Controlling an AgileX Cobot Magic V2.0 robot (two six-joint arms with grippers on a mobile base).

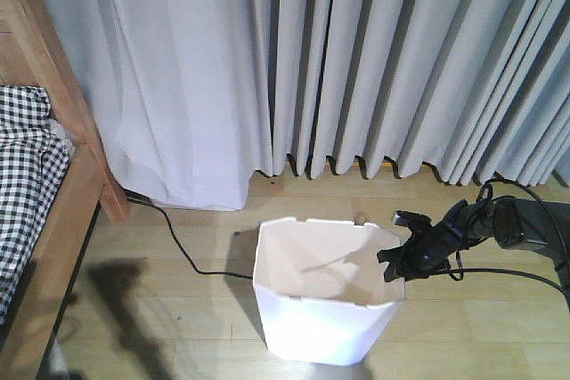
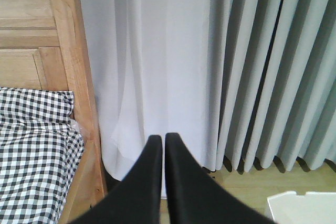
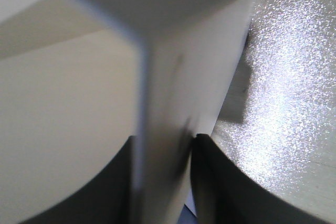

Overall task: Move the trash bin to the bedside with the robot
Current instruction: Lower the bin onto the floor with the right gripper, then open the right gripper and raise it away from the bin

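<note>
The white trash bin stands upright on the pale wooden floor, out in the open in front of the long grey curtains. Its angular, notched rim faces up and the inside looks cream. The bed, with its light brown wooden frame and black-and-white checked bedding, sits off to the left, well apart from the bin, with bare floor between them.

The right arm reaches in low from the right side, black cables looping off it. Its right claw is at the bin's right-hand rim, and in the right wrist view the dark fingers sit one on each side of the thin white wall, clamped on it, one inside the bin and one outside.

The left claw hangs in the air, its two black fingers together with only a thin slit between them, holding nothing. It points toward the curtains, next to the bed's wooden post, and a corner of the bin's rim shows at the lower right of that view.

A loose black cable runs across the floor from the bed's corner toward the bin.
</note>
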